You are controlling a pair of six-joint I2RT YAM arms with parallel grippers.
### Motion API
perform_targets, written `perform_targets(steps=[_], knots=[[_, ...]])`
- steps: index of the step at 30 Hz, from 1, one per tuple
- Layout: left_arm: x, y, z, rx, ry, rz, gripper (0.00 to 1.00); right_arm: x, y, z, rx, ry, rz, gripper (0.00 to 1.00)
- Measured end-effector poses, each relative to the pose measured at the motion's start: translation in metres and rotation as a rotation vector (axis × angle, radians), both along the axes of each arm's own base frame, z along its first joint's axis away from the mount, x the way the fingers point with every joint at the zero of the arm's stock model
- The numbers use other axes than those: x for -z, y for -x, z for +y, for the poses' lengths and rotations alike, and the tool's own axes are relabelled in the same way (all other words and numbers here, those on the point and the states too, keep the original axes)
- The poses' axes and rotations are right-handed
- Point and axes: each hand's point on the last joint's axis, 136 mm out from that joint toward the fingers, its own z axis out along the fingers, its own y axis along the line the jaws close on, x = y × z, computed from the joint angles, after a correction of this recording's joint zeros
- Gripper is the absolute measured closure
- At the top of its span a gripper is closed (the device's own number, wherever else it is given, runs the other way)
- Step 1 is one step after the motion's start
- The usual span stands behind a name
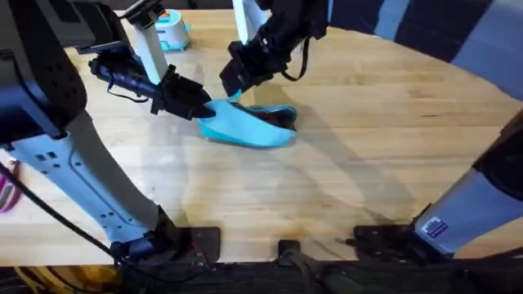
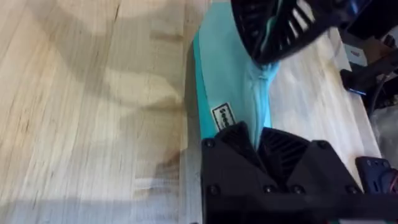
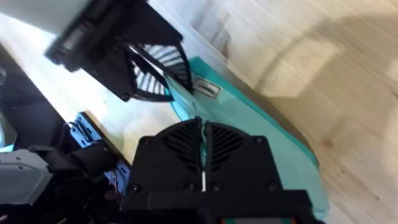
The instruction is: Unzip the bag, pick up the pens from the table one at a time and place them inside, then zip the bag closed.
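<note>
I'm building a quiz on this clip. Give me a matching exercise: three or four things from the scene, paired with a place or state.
Things:
1. left gripper
2. right gripper
3. bag
4. toy toaster

Places or states:
A. stands at the table's far edge
B. lies mid-table, its mouth gaping open
C. shut on the bag's end nearest the left arm
D. shut on the bag's top seam, from the far side

Pairs: 1-C, 2-D, 3-B, 4-A
</note>
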Motion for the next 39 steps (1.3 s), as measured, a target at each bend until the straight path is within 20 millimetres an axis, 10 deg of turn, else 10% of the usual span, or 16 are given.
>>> perform_targets(steps=[9,23,29,35,39], knots=[[0.015,0.007,0.018,0.037,-0.080,0.001,0.959,0.002,-0.016,-0.058,0.103,0.160,-0.017,0.969],[0.015,0.008,0.019,0.044,-0.087,0.005,0.959,0.000,-0.019,-0.058,0.100,0.178,-0.056,0.949],[0.015,0.008,0.019,0.044,-0.087,0.005,0.958,-0.022,-0.019,-0.059,0.103,0.146,-0.106,0.161],[0.015,0.010,0.019,0.051,-0.090,0.012,0.096,-0.027,-0.018,-0.059,0.101,0.139,-0.117,0.005],[0.020,0.006,0.021,0.050,-0.104,-0.018,0.008,-0.027,-0.018,-0.059,0.101,0.139,-0.117,0.005]])
